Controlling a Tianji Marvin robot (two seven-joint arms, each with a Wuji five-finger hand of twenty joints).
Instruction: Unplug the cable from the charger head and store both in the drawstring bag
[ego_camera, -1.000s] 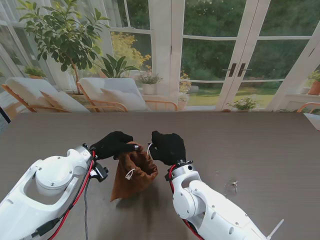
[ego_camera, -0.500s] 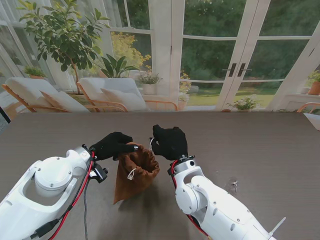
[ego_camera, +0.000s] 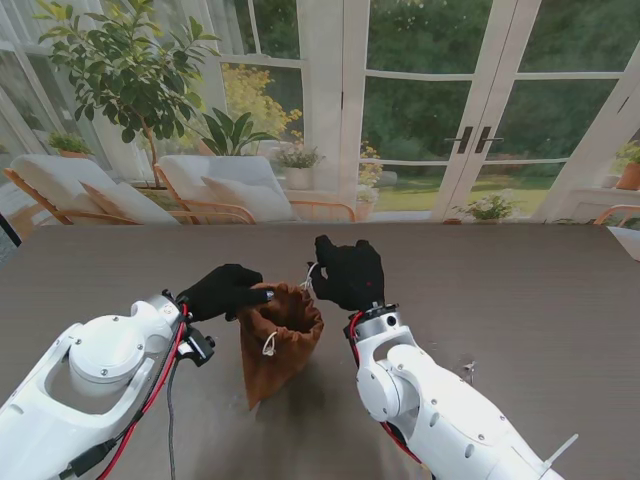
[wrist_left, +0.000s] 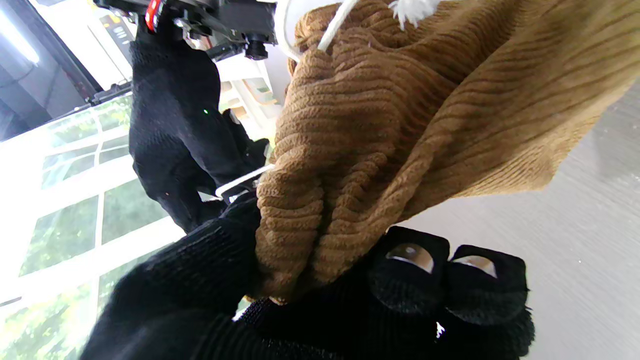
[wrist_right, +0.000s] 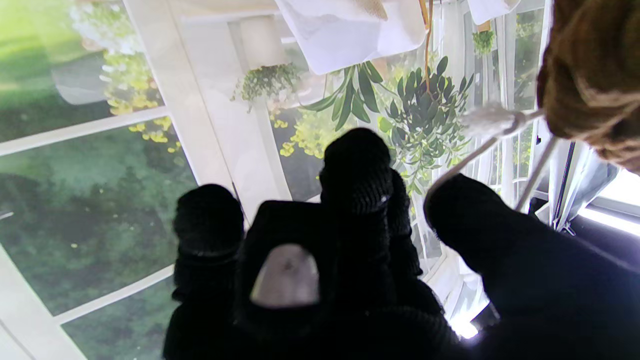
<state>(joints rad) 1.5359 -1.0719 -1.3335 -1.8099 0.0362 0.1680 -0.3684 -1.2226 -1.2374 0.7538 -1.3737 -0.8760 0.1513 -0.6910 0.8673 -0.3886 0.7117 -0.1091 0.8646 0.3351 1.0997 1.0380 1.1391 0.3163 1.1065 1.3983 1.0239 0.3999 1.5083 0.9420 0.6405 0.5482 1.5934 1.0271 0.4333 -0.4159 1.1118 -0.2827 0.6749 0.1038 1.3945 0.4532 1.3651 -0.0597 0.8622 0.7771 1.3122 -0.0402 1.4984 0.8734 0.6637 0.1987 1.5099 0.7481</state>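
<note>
Grey table (ego_camera: 520, 290) bare right of centre frame, my left hand (ego_camera: 226, 290) pinching brown drawstring bag (ego_camera: 280, 340) rim, my right hand (ego_camera: 350, 273) gripping white drawstring (ego_camera: 309, 277), bag tip toward lower frame.

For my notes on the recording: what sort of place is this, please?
Probably a sunroom or garden room in a home: white glazed doors open onto greenery, cushioned lounge chairs and a potted plant stand behind the dark table.

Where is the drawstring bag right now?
In the stand view the bag sits near the table's middle, between the two hands: the left hand grips its rim, and the right hand pulls its white cord.
</note>
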